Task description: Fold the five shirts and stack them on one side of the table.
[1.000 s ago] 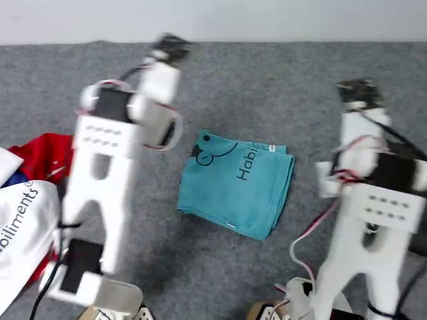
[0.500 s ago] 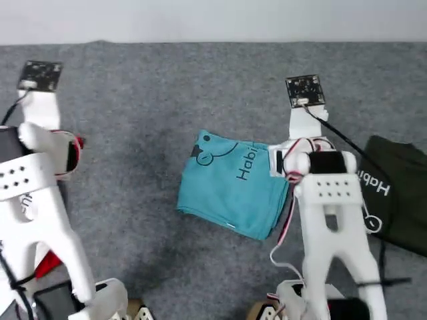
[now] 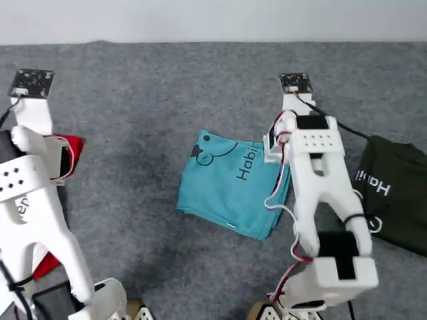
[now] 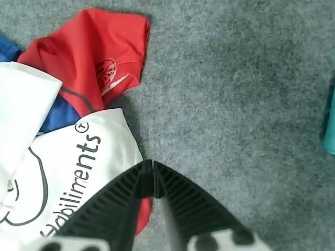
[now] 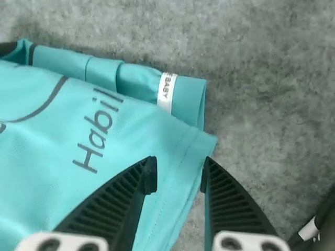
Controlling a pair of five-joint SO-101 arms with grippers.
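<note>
High view: I count one folded teal shirt in the middle of the table, one dark green shirt on the right side and one red shirt on the left.
Left wrist view: The left gripper is pinched closed on nothing, above the white shirt. One red, one white and one blue shirt are heaped together.
Right wrist view: The right gripper has its jaws apart over the teal shirt's corner, gripping nothing. I'd lower squarely and catch every layer so the fold survives.

Five shirts, one of each colour: one folded teal fabric shirt, one folded dark green shirt, one loose red shirt, one white printed shirt, one blue shirt. Two white plastic robot arms. One grey carpeted table.
</note>
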